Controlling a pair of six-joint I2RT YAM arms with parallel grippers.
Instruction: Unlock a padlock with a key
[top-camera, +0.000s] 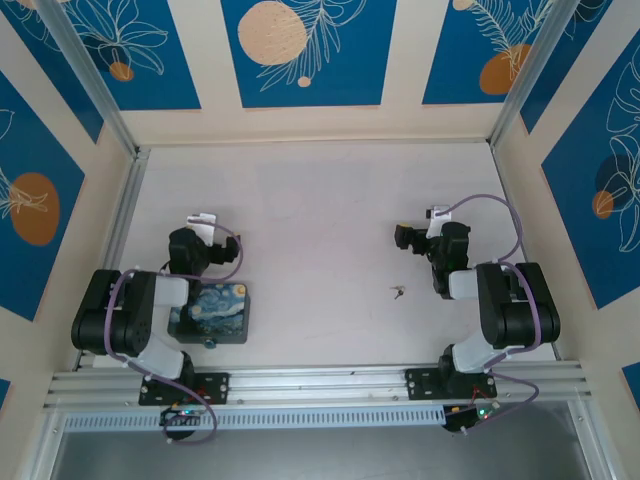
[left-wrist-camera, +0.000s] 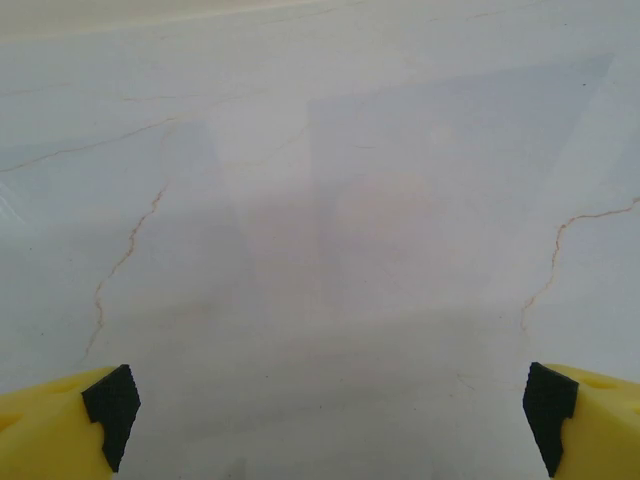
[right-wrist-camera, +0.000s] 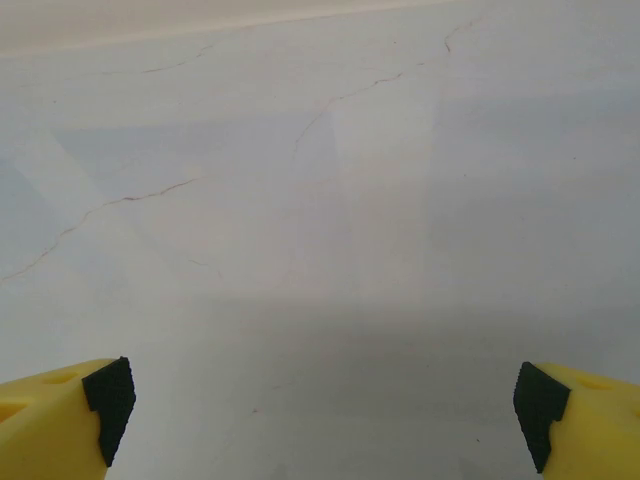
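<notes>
Jaws spread wide on both arms, nothing gripped

Your left jaws stand as far apart as they go. In the left wrist view the yellow fingertips (left-wrist-camera: 70, 425) with their black pads sit at the two bottom corners, and between them is bare, pale worktop (left-wrist-camera: 320, 230) marked with thin hairline cracks. Your right jaws are just as wide, with the fingertips (right-wrist-camera: 60, 415) at the bottom corners over the same bare surface. Neither pair has hold of anything.

From above, your left arm (top-camera: 130, 315) is folded near its base. The box (top-camera: 220, 312) printed with a swirling night sky lies flat just to its right, with the arm's wrist over the box's far-left corner. A small bluish speck that looks like the padlock (top-camera: 210, 343) sits at the box's near edge, though it is too small to be sure.

The key (top-camera: 399, 292), a tiny dark sliver, lies on open worktop between the arms. It is nearer your right arm (top-camera: 510, 310), a little to the left of that arm's wrist. It is well apart from the box and touches nothing else.
</notes>
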